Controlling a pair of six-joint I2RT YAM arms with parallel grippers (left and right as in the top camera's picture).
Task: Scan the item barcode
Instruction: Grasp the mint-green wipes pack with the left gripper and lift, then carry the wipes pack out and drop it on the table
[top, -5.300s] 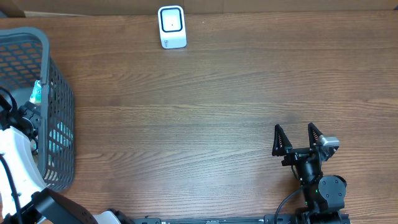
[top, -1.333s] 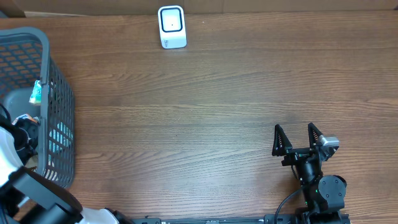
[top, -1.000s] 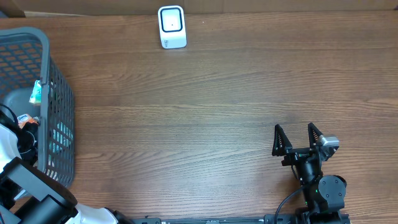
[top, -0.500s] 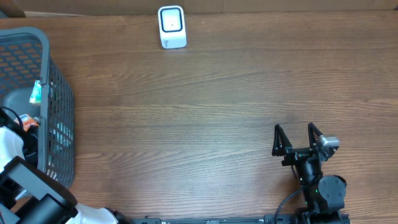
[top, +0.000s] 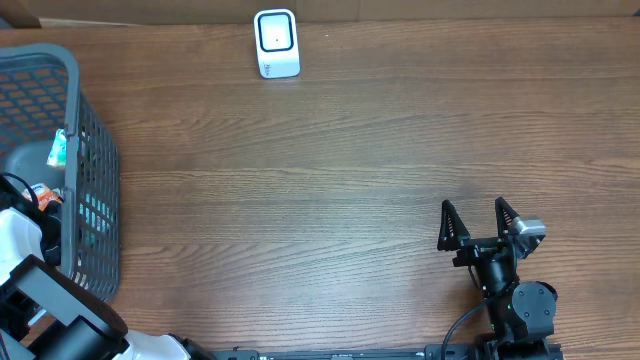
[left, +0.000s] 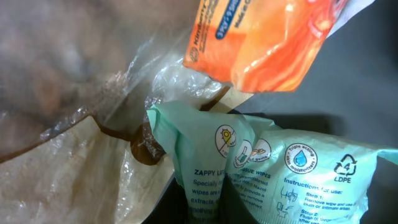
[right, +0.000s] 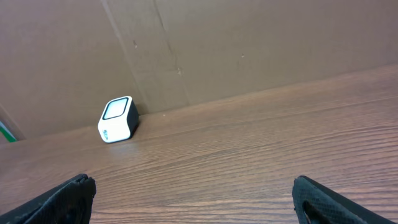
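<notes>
Left end effector (top: 45, 222): It was down inside the basket with its jaws pressed together. Only the fingertips showed in the wrist view, so the grip had to be judged from the wrapper.
Grip: The green wipes packet (left: 280, 174) was puckered toward the lower edge of the wrist view, which looked like a pinch on a fold of film, not on the body of the pack.
Risk of slipping: A hold that thin could let go on the lift. The film might slide out, or the packet might swing and twist.
Neighbours: An orange packet (left: 267, 37) lay just above the green one. A clear plastic bag (left: 81, 143) with brown contents lay crumpled against its left side. Either could be dragged up with it or snag.
Basket (top: 95, 150): Its mesh wall stood between the packet and the open counter (top: 350, 180). A low or sideways exit could catch the wall and knock the item loose.
Barcode: None showed on the visible face, only printed instructions and symbols. It could end up turned away from the reader.
Scanner (top: 276, 43): It stood at the far edge of the counter, well apart from the basket, so the carry would be long.
Right end effector (top: 472, 208): It sat spread wide and empty near the front edge, too far off to help quickly.
</notes>
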